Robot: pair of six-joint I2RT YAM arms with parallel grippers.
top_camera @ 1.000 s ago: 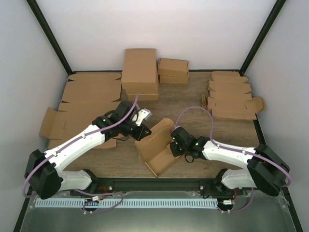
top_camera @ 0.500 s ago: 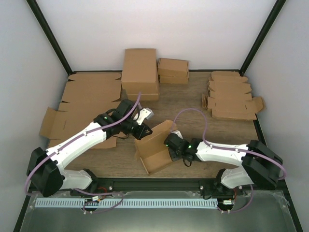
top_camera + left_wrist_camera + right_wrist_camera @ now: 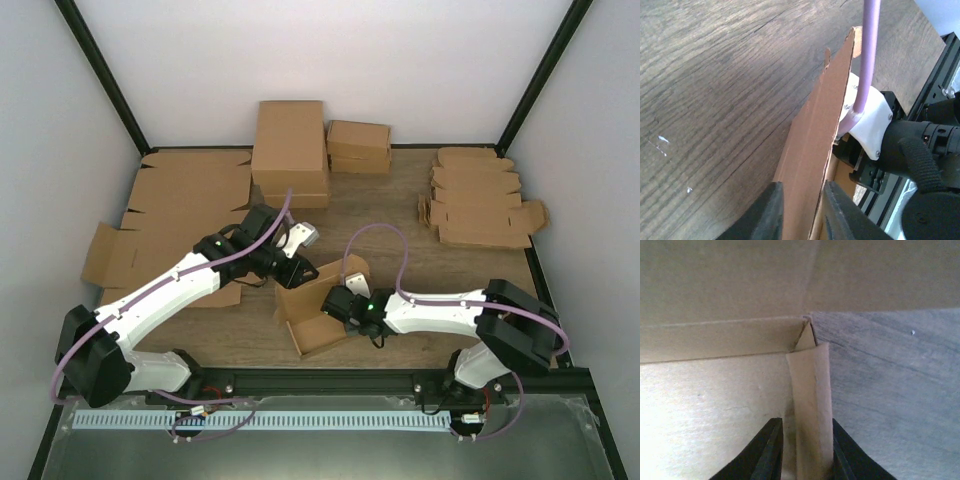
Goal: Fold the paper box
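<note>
The paper box (image 3: 312,322), a small brown die-cut piece, sits half-formed near the table's front middle, its back panel standing up. My left gripper (image 3: 293,270) reaches to that panel from the left. In the left wrist view the panel (image 3: 815,125) fills the narrow gap between the fingers of the left gripper (image 3: 802,215). My right gripper (image 3: 335,303) is at the box's right side. In the right wrist view the folded side wall (image 3: 810,385) runs between the fingers of the right gripper (image 3: 807,452), touching only the right one, with the box floor (image 3: 715,405) to its left.
Large flat cardboard sheets (image 3: 170,215) lie at the left. A big folded box (image 3: 290,150) and smaller boxes (image 3: 358,145) stand at the back. A stack of flat blanks (image 3: 480,200) lies at the right. The right arm's wrist (image 3: 920,145) shows just in front of the panel.
The right gripper has moved left and taken the box's right wall between its fingers. The box slid left and its back panel stands steeper. The left gripper has hardly moved.
</note>
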